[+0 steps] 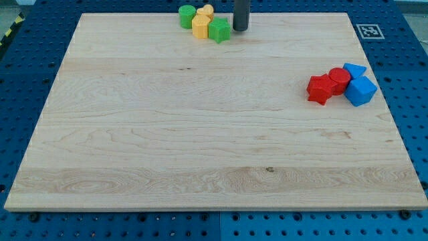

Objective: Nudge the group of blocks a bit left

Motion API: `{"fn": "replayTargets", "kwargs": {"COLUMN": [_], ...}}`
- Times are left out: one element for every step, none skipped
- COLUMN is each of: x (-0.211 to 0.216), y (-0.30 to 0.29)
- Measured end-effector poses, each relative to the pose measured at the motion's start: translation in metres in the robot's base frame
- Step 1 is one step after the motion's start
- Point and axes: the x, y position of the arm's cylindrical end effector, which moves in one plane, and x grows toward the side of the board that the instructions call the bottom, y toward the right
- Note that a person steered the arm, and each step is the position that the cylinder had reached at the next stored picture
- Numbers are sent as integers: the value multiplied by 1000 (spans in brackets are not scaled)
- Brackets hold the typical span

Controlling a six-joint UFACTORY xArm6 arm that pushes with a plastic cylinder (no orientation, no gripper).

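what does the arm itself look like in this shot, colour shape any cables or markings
Only the end of the arm shows: a straight, dark grey to black cylindrical rod entering from the view's top edge. My tip is its blunt lower end, just right of the green block. The surface looks plain and slightly glossy; no cables, labels or markings are visible on it. The rest of the arm is out of frame.

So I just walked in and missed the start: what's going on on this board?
A robot arm's dark rod is working at the view's top edge of the wooden board. My tip sits just right of a cluster there: a green round block, a yellow block, a second yellow block and a green star-like block. It is placed to push them left. Red and blue blocks sit apart at the right.
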Motion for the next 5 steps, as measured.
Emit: {"fn": "replayTargets", "kwargs": {"x": [0,0,-5,-1,71], "y": [0,0,29,121,199]}}
